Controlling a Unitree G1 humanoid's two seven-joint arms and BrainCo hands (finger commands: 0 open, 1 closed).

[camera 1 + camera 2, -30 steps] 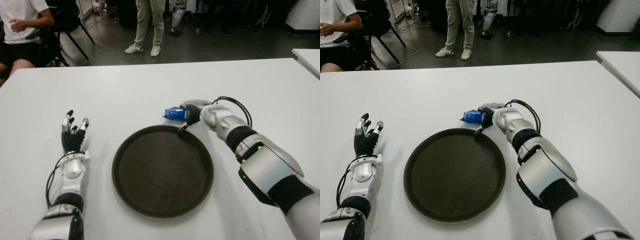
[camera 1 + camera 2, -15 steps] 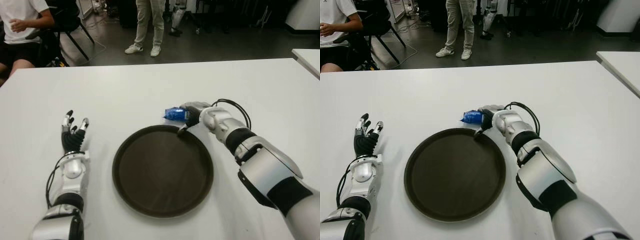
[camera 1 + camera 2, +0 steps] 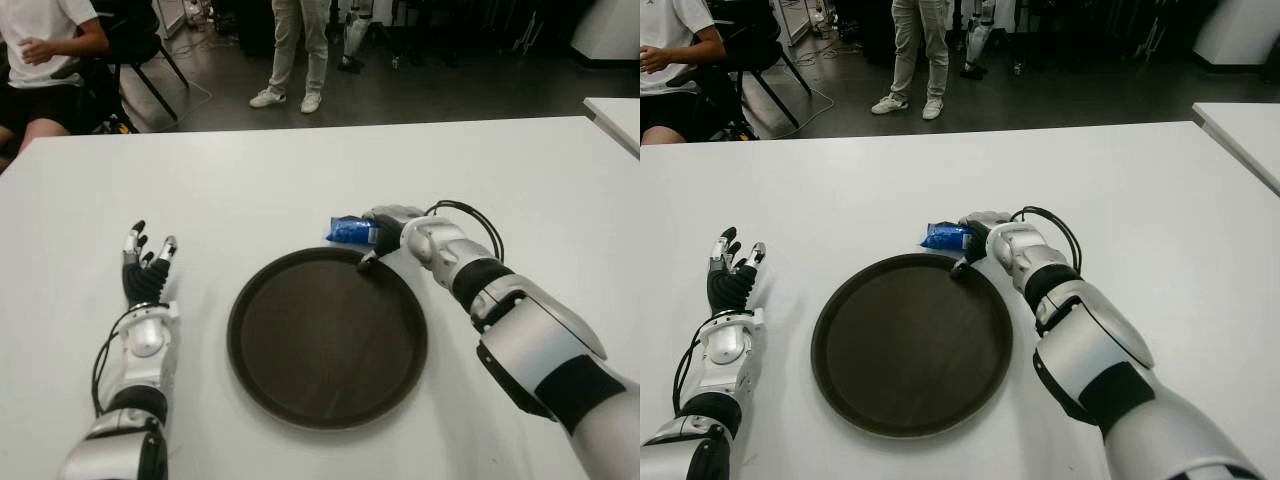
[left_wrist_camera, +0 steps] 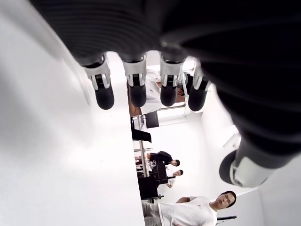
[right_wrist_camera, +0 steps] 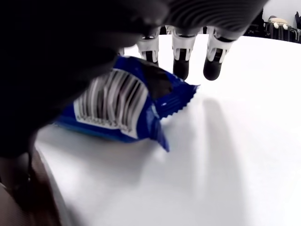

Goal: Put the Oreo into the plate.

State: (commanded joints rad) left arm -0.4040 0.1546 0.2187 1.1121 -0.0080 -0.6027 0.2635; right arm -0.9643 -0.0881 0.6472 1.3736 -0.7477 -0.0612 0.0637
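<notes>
Here, the blue Oreo pack [image 3: 350, 231] is at the right hand [image 3: 392, 228] just beyond the plate [image 3: 327, 339]; the left hand [image 3: 145, 275] is kept spread, far left.

Bright, even light falls from overhead onto the white table [image 3: 300, 180], while the room behind stays dim. The plate [image 3: 327, 340] shows little glare. Close up, the right hand [image 5: 70, 47] looms dark and blurred, casting soft shadows.

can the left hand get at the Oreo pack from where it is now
Probably not easily. The left hand shows open, left of the plate, which lies between it and the Oreo pack; the right hand is already on the pack.
</notes>
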